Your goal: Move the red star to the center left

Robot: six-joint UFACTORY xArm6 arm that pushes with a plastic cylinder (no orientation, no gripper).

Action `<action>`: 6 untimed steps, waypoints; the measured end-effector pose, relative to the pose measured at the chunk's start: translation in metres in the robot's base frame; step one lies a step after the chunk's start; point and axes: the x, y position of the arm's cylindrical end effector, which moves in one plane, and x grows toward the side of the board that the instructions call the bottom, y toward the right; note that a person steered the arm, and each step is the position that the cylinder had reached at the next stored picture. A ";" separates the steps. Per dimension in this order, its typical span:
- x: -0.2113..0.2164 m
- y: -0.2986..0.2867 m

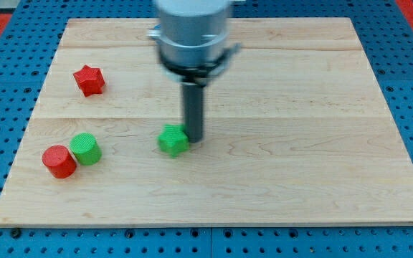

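Rig: single rod, no gripper fitted, so no jaw state to report; nothing held.

Position of my tip (193,139): down on the wooden board (300,107), near the board's middle, touching or just beside the view's-right edge of the green star (173,140). Contact not certain from this angle.

Position of task item: red star (89,79) in the view's upper left of the board, well apart from my tip and standing free of every other block. Judged target, centre left, lies just below it toward the view's bottom, roughly between the red star and the pair of cylinders.

Risks noted:
- Green star directly in the path toward the view's left. Straight travel from here likely to plough it along and carry it into the target zone or against the red star. Cause: tip already against that block.
- Red cylinder (59,161) and green cylinder (86,149) sitting touching or nearly so at the view's lower left. Overshoot of a downward push likely to drive the red star into them and scatter the pair.
- Star points uneven; off-centre contact likely to spin the block rather than slide it, sending it toward the board's left edge, which is close.
- Approach needed from the view's top side of the red star; ample room there before the board's edge.

Count: red stars, one; green stars, one; red cylinders, one; green cylinders, one; blue blocks, one. Blocks in total, at least five. Boards, one. Rods, one.
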 end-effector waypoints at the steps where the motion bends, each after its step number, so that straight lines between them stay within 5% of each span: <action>1: 0.023 -0.091; 3: -0.123 -0.004; 5: -0.140 -0.124; 6: -0.098 -0.185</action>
